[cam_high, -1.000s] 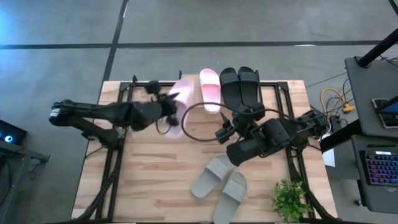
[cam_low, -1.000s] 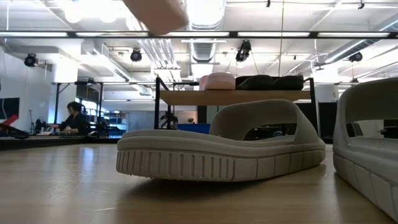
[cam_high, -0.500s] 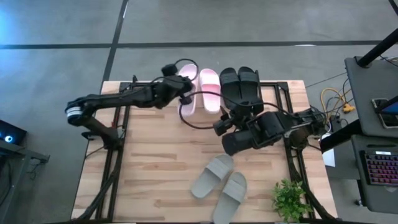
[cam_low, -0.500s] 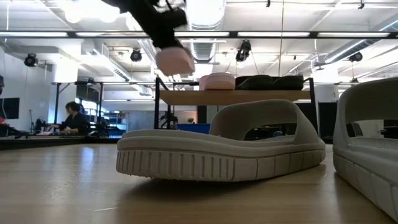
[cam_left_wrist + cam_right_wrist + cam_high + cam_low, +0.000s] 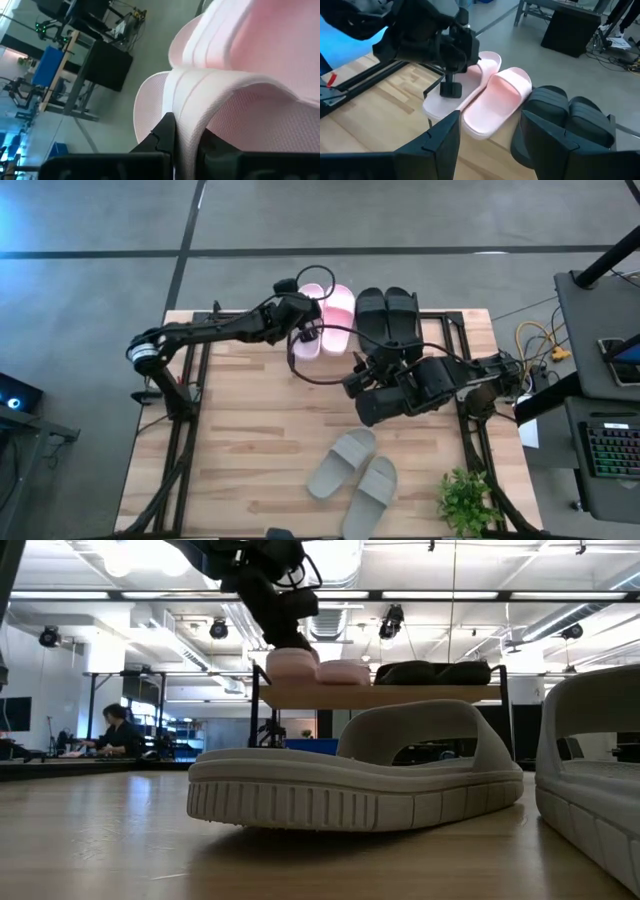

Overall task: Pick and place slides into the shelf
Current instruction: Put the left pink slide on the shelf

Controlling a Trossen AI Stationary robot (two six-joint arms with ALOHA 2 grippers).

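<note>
My left gripper (image 5: 305, 320) is shut on a pale pink slide (image 5: 308, 330) at the left end of the shelf (image 5: 400, 696). The slide lies beside the other pink slide (image 5: 338, 310); in the low view its sole (image 5: 290, 668) is at the top board. The black pair (image 5: 385, 315) rests on the shelf, right of the pink ones. The grey-green pair (image 5: 352, 475) lies sole-down on the table near its front edge. My right gripper (image 5: 490, 150) is open and hovers over the table's middle, near side of the shelf, touching nothing. My left gripper pinches the pink slide's wide strap (image 5: 187, 125) between its two fingers (image 5: 162, 135), one under the strap and one outside it. It comes from above, slanting from the table's left. The slide lies level, its sole on or just above the shelf board.
A small green plant (image 5: 465, 500) stands at the table's near right corner. A dark cable loop (image 5: 330, 370) hangs between the two arms. A person sits far off in the room (image 5: 120, 730). Bare tabletop lies left of the grey-green pair (image 5: 230, 450).
My left gripper has carried the pink slide toward the table's far edge and down, from above the table to the shelf's left end beside the other pink slide. It has stayed shut on the slide. My right arm has shifted only slightly.
</note>
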